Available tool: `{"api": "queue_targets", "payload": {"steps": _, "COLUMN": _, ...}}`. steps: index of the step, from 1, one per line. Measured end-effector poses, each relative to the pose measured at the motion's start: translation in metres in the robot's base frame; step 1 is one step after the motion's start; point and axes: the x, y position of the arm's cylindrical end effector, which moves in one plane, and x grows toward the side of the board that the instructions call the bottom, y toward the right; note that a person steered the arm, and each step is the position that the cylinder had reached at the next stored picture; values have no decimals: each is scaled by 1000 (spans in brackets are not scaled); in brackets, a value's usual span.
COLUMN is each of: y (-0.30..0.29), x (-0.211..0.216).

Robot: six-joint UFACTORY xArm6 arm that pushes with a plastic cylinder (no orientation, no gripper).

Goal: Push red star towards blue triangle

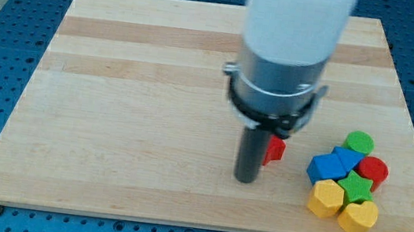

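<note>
The red star (275,149) lies right of the board's middle, mostly hidden behind my rod; only its right part shows. My tip (244,179) rests on the board just left of and slightly below the star, touching or nearly touching it. The blue triangle (347,159) sits to the star's right in a cluster of blocks, next to a blue cube-like block (324,169).
The cluster at the view's lower right also holds a green round block (360,141), a red round block (374,170), a green star (356,187), a yellow hexagon (327,198) and a yellow heart (358,217). The wooden board (130,99) ends close beyond them.
</note>
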Motion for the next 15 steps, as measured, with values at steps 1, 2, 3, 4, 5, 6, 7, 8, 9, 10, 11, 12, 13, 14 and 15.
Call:
{"api": "queue_targets", "payload": {"steps": 1, "y": -46, "x": 5}}
{"api": "queue_targets", "payload": {"steps": 2, "y": -93, "x": -7}}
{"api": "queue_targets", "payload": {"steps": 3, "y": -101, "x": -29}}
{"api": "queue_targets", "payload": {"steps": 4, "y": -79, "x": -36}}
{"api": "queue_targets", "payload": {"steps": 5, "y": -36, "x": -37}}
{"api": "queue_targets", "payload": {"steps": 6, "y": 8, "x": -37}}
{"api": "queue_targets", "payload": {"steps": 7, "y": 47, "x": -37}}
{"api": "queue_targets", "payload": {"steps": 8, "y": 82, "x": -38}}
{"api": "queue_targets", "payload": {"steps": 9, "y": 89, "x": -38}}
{"api": "queue_targets", "payload": {"steps": 10, "y": 49, "x": -38}}
{"api": "queue_targets", "payload": {"steps": 11, "y": 8, "x": -54}}
{"api": "queue_targets", "payload": {"steps": 12, "y": 6, "x": -72}}
{"api": "queue_targets", "payload": {"steps": 13, "y": 12, "x": -84}}
{"api": "queue_targets", "payload": {"steps": 14, "y": 37, "x": -90}}
{"api": "queue_targets", "payload": {"steps": 15, "y": 66, "x": -92}}
